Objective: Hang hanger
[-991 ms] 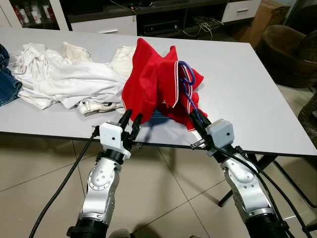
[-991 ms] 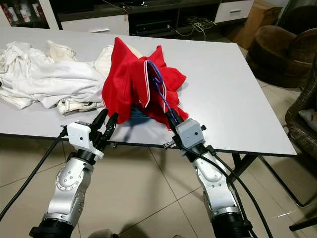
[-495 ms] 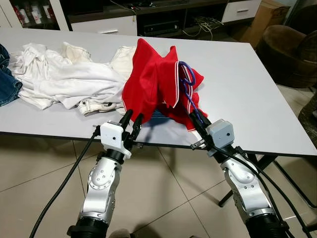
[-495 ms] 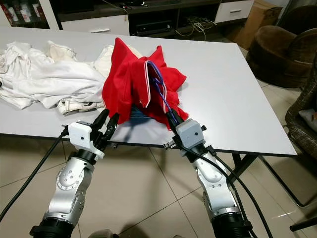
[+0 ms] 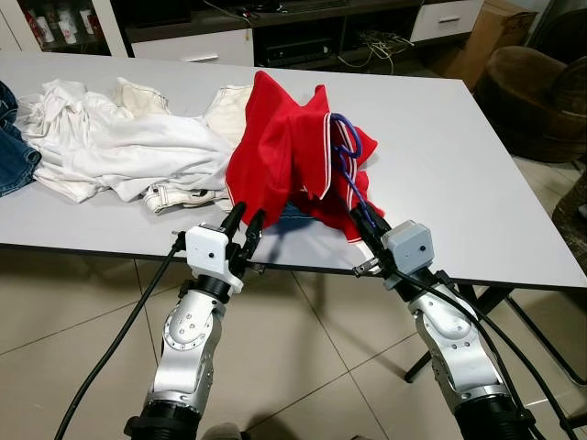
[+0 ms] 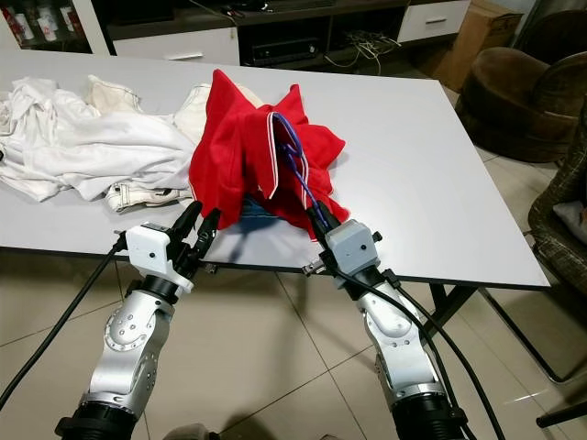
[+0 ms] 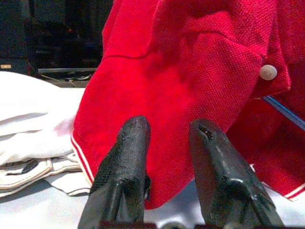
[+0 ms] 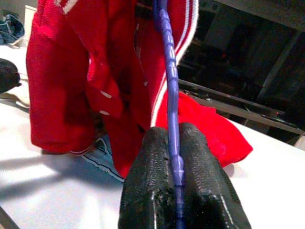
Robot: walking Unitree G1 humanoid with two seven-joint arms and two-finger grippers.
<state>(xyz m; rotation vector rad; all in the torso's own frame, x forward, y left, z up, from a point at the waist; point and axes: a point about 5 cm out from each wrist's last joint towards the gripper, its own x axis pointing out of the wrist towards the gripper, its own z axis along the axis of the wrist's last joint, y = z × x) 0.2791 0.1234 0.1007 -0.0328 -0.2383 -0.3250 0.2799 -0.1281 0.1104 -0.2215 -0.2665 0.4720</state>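
Hanger (image 5: 347, 160), blue, sits inside a red shirt (image 5: 275, 156) held up over the grey table (image 5: 459, 165); nothing hung yet, no rail in sight. Left to right: white clothes (image 5: 119, 147) piled on the table's left. Left gripper (image 5: 241, 226) near the table edge, fingers slightly apart, empty, tips just short of the shirt's lower hem. Right gripper (image 5: 364, 225) clamped tight on the hanger's blue wire, shirt draped over it. Judgement: grasp done; lifting, carrying and hooking remain.
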